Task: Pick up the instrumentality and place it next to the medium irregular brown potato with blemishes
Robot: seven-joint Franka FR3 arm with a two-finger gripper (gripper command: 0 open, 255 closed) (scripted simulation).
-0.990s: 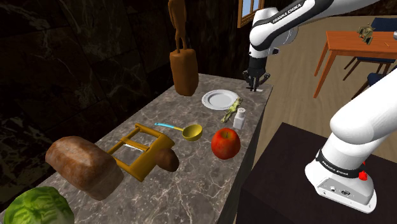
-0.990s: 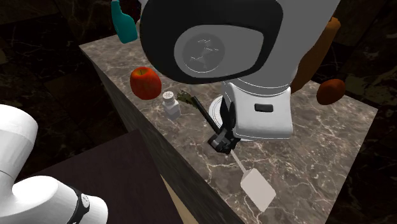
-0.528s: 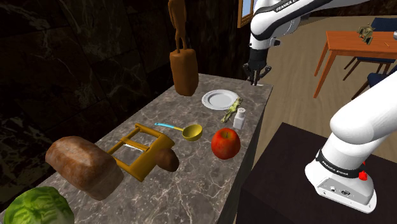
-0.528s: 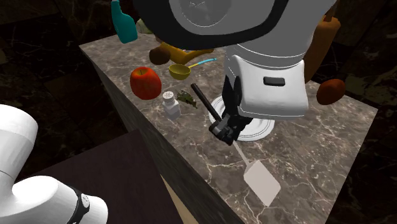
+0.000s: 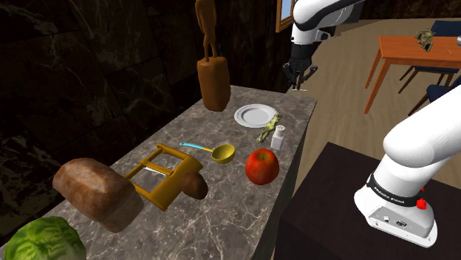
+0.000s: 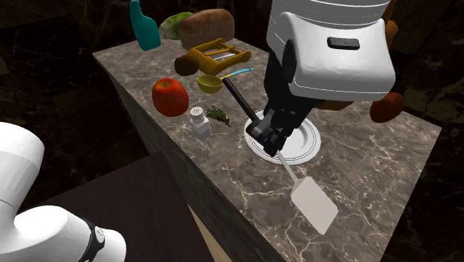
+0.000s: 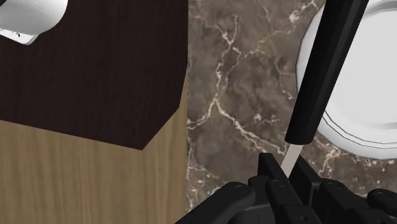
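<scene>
Bare brown marble bench lies open to the shoulder view's right of the blemished brown potato; a yellow slicer frame hems its other side; the red apple, yellow ladle and white salt shaker stand between it and the white round plate.

Very little could be read. In the shoulder view a black band ringed the lowest link of the white arm, just above the stand. A short line of small white capitals ran along it, a maker's mark by its look, but the letters were too small to spell out with any certainty. In the second exterior view a like band on the arm's lower link carried tiny white marks, which were just as illegible. The shaker and the teal bottle bore no lettering, number or sign that could be made out.
</scene>
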